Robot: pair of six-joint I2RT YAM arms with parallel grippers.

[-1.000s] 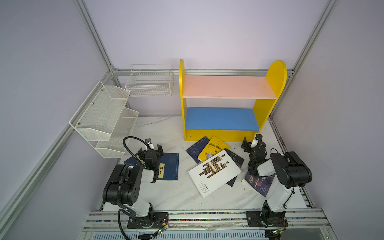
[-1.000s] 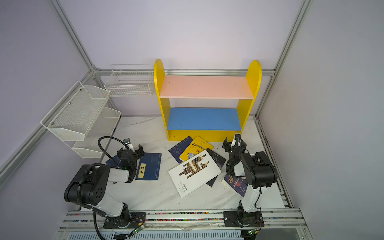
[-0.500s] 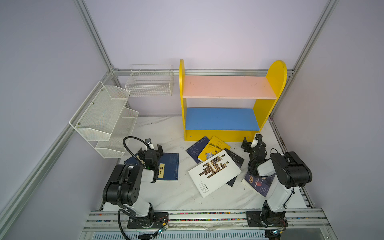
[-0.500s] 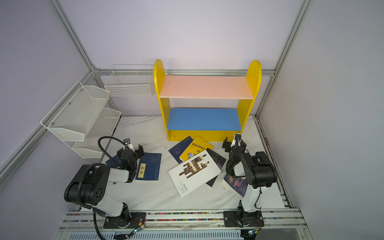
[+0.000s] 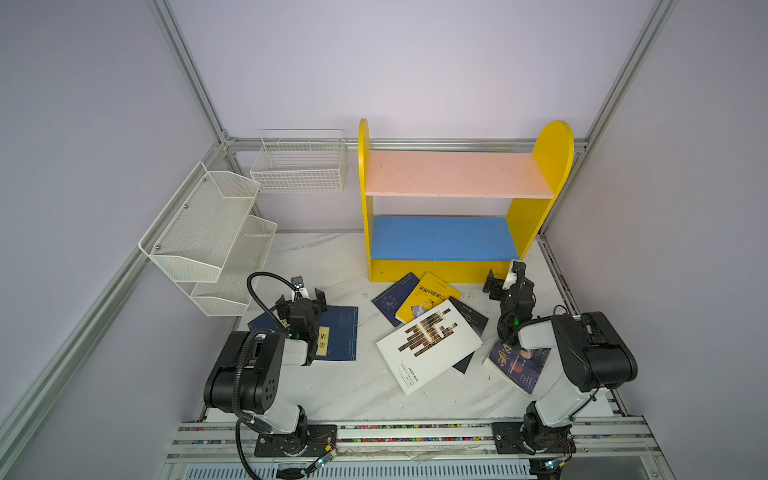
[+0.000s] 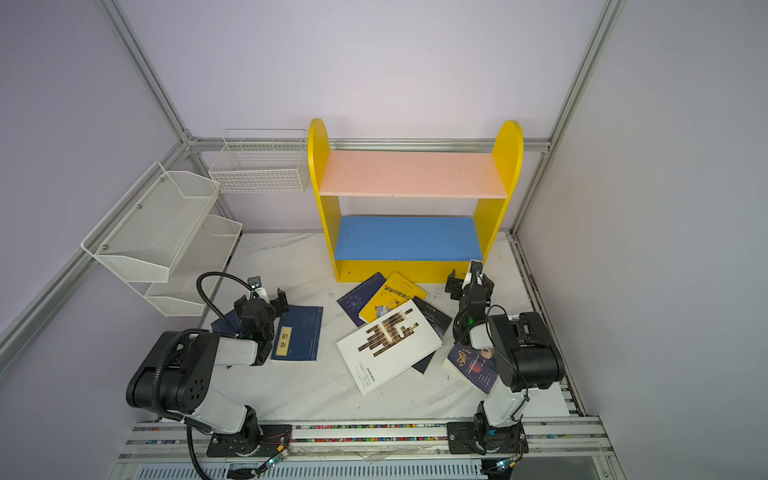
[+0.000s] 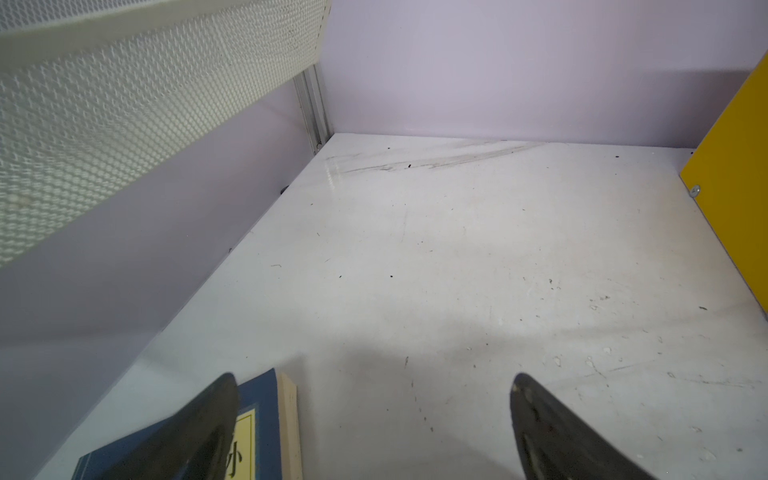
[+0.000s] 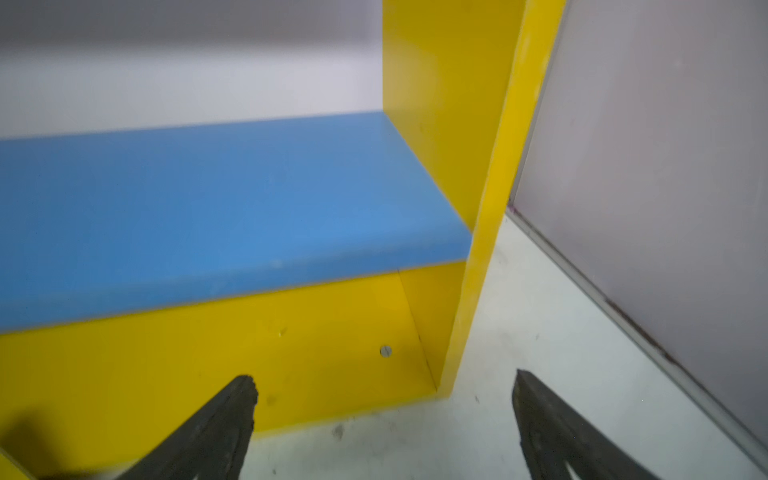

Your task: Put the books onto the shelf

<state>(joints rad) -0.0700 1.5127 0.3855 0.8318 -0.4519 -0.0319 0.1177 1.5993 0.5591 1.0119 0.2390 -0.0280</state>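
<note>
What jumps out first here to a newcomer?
The yellow shelf with pink and blue boards stands bare against the back wall. Before it the books lie scattered flat on the white table, the large white book topmost in the pile. The left gripper and right gripper hang open, empty.

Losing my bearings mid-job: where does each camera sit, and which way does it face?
Both top views: high behind the robot, looking down at shelf, books, left arm, right arm.
Left wrist: behind the left gripper, jaws open, facing the back corner past a navy book.
Right wrist: behind the right gripper, jaws open, facing the blue board.
Shared: both wrist views show the shelf.
</note>
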